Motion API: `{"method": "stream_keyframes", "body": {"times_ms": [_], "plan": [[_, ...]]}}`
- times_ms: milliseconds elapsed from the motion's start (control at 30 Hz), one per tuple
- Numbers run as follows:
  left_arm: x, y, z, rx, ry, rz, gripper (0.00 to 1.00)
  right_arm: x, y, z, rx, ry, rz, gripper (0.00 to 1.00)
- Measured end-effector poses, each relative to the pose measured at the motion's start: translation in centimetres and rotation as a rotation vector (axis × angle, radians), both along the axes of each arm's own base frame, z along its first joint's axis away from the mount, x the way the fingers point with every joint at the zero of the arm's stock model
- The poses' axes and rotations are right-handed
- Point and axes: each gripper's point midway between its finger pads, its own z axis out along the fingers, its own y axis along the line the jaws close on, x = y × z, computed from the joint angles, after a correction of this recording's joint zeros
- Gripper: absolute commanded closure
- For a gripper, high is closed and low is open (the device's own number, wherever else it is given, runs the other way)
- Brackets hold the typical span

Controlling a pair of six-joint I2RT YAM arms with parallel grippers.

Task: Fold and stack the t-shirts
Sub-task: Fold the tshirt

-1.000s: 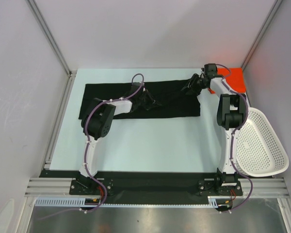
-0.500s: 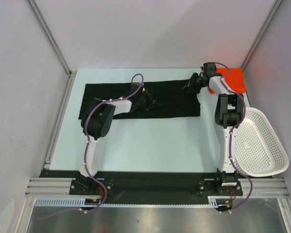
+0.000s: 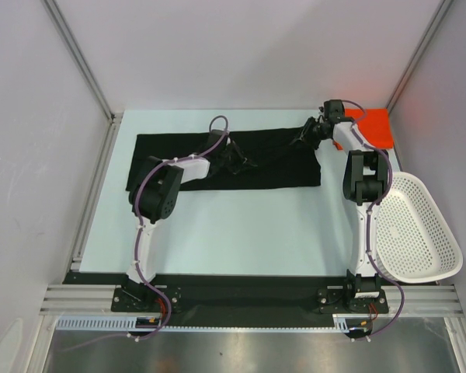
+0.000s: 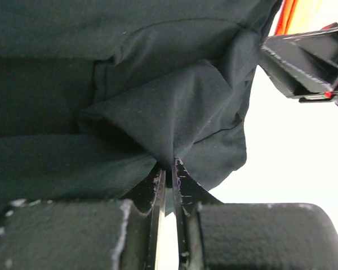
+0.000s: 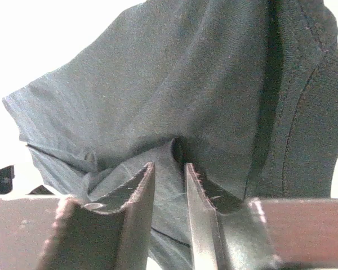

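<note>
Two grippers were at the black t-shirt, lying long left-right: left fingers clamped shut mid-cloth, right fingers closing a little in from its right edge.

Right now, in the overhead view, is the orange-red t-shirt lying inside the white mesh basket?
No, the orange-red t-shirt lies on the table at its far right corner, beyond the white mesh basket.

Bright even light, blurred wrist foregrounds
</note>
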Motion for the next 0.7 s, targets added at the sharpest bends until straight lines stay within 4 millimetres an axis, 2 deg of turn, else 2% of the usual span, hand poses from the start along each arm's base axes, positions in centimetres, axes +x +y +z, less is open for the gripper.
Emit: {"method": "stream_keyframes", "body": {"times_ms": [33,67,200,400,700], "plan": [[0.1,0.0,0.1,-0.002,-0.002,0.0,0.9,0.0,0.1,0.0,0.0,0.001,0.001,0.81],[0.2,0.0,0.2,-0.004,-0.004,-0.001,0.9,0.0,0.2,0.0,0.001,0.002,0.002,0.86],[0.7,0.1,0.8,-0.009,-0.015,0.004,0.9,0.0,0.3,0.1,0.007,0.007,-0.007,1.0],[2.0,0.8,2.0,-0.028,-0.04,0.02,0.9,0.5,0.4,0.8,0.018,0.0,-0.026,1.0],[5.4,3.7,3.5,-0.09,-0.063,0.095,0.89,1.7,1.6,3.0,0.087,-0.022,-0.063,1.0]]}}
